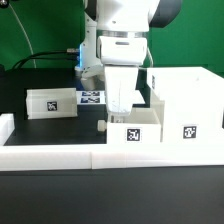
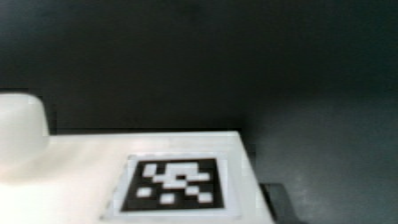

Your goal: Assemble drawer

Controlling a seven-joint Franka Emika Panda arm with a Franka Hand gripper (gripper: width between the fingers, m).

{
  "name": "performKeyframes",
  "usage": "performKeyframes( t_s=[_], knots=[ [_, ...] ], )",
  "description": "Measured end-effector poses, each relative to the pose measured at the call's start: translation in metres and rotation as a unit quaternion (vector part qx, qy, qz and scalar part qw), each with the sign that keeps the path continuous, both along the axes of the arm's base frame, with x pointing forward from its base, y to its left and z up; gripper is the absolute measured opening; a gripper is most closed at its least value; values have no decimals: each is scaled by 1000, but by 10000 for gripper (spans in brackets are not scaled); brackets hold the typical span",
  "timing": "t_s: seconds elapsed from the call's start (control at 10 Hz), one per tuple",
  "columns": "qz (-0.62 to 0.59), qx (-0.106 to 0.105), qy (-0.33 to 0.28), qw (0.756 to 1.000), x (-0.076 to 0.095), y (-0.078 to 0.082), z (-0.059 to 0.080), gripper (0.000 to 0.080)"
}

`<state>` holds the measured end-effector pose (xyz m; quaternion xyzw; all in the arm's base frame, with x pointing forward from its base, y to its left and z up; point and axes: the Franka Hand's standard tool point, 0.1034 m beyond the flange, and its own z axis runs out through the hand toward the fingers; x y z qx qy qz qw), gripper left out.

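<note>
Box housing [image 1: 186, 100]: white plastic, smooth, low sheen. Loose tray [image 1: 52, 102] and tray under arm [image 1: 138, 130]: same white plastic, matt-ish. Tag [image 2: 175, 184] on tray: blk/wht print, flat, prob. paper sticker, blurred close up. Table [image 1: 20, 90]: black, matt, no glare. Front rail [image 1: 50, 152]: white, smooth. Arm shell [image 1: 125, 15]: glossy white plastic. Backdrop [image 1: 40, 25]: green, cloth-like, matt.

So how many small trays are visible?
2. One tray lies at the exterior view's left; the second tray sits under the gripper, beside the tall box. None seems hidden.
</note>
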<state>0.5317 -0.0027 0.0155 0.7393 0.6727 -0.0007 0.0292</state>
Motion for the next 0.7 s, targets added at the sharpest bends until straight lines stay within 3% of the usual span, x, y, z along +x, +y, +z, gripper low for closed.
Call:
performKeyframes(
  t_s=[0.7],
  knots=[
    [-6,-4,-2,1000,-3,6,-2,42]
  ],
)
